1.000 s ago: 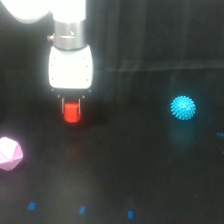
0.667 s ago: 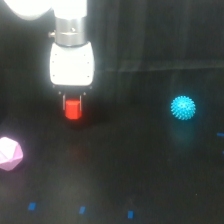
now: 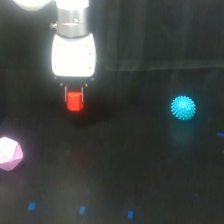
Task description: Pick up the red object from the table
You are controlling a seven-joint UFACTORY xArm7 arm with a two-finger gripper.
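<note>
The red object point(image 3: 74, 101), a small bright red-orange block, hangs between the dark fingers of my gripper point(image 3: 74, 96), just under the white gripper body. The gripper is shut on it. The block looks slightly raised off the table point(image 3: 130, 165), a wide black surface, with a faint dark shadow below it. The fingers are hard to make out against the black background.
A pink faceted polyhedron point(image 3: 9, 153) lies at the exterior view's left edge. A cyan spiky ball point(image 3: 183, 107) sits toward the exterior view's right. Small blue tape marks point(image 3: 81, 210) dot the near part of the table.
The gripper and the red object held in it have risen together a little, and shifted very slightly toward the exterior view's right. The ball and polyhedron have not moved.
</note>
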